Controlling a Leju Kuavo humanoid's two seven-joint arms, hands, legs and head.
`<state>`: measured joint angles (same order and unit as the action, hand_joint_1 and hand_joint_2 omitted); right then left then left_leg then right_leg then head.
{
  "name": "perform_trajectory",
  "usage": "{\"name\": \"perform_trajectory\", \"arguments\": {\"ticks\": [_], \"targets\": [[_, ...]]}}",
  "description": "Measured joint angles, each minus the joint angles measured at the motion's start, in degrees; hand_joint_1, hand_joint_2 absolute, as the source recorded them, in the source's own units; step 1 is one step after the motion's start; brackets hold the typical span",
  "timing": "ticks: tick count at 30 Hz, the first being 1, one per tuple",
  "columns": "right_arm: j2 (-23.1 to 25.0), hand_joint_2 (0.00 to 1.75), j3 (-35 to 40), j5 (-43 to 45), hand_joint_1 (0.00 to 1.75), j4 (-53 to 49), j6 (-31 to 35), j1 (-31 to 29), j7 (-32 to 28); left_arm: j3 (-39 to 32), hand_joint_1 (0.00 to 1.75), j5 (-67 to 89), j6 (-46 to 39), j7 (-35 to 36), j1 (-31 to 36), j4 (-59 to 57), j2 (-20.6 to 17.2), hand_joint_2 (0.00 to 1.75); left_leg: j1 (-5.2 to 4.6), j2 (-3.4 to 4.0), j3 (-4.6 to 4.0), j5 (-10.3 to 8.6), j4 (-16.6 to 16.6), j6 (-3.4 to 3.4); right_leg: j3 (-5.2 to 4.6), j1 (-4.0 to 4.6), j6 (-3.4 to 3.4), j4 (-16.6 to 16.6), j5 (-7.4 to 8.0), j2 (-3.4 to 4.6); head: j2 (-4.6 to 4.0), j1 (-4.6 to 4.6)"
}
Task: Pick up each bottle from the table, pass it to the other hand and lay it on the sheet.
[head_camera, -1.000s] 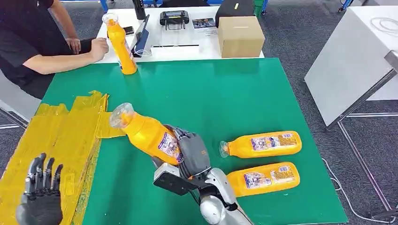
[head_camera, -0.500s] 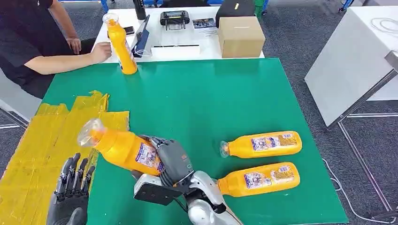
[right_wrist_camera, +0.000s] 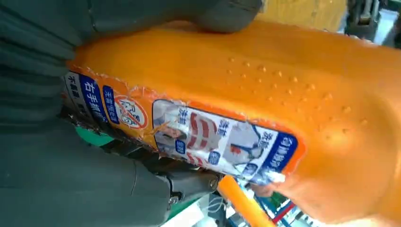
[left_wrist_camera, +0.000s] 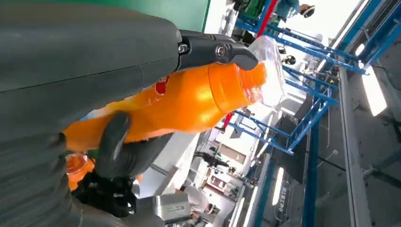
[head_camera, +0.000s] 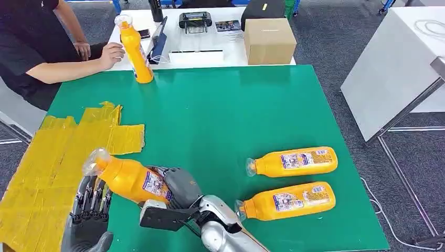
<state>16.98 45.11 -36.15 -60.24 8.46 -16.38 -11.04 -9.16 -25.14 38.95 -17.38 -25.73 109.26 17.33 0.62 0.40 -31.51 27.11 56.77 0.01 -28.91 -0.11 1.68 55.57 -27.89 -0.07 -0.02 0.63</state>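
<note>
The right hand [head_camera: 181, 186] grips an orange plastic bottle with a clear cap [head_camera: 126, 177] around its labelled lower body, cap end tilted up and away from the palm. The left hand [head_camera: 89, 212], fingers spread apart and upright, sits just beneath the bottle's neck, at the edge of the crinkled yellow sheet [head_camera: 47, 163]; the left wrist view shows its thumb and a dark finger on either side of the orange body, though they have not closed on it

right hand [head_camera: 178, 188] gripping, left hand [head_camera: 90, 207] open — fingers spread
</note>
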Motion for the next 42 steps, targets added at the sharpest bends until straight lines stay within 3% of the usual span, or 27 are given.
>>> {"name": "perform_trajectory", "arguments": {"ticks": [20, 32, 42], "targets": [[0.5, 1.75, 4.2, -1.7, 1.75, 2.8, -0.5, -1.7, -1.5, 0.0, 0.00, -4.2, -0.1, 2.3, -2.1, -0.3, -0.6, 1.75, 0.00, 0.01, 0.00, 0.00, 0.0, 0.00, -0.03, 0.00, 0.00, 0.0, 0.00, 0.01, 0.00, 0.00], [-0.5, 1.75, 11.5, -5.8, 1.75, -1.3, -3.0, -2.1, -6.0, -2.6, 0.00, -8.4, 2.3, 5.0, -3.0, -0.3, 1.9, 1.75, 0.00, 0.01, 0.00, 0.00, 0.0, 0.00, -0.03, 0.00, 0.00, 0.0, 0.00, 0.01, 0.00, 0.00], [-1.1, 1.75, 13.4, -6.1, 1.75, -1.3, -3.4, -1.9, -6.8, -3.3, 0.00, -8.6, 1.8, 4.7, -3.1, -0.3, 2.3, 1.75, 0.00, 0.01, 0.00, 0.00, 0.0, 0.00, -0.04, 0.00, 0.00, 0.0, 0.00, 0.01, 0.00, 0.02]]}}
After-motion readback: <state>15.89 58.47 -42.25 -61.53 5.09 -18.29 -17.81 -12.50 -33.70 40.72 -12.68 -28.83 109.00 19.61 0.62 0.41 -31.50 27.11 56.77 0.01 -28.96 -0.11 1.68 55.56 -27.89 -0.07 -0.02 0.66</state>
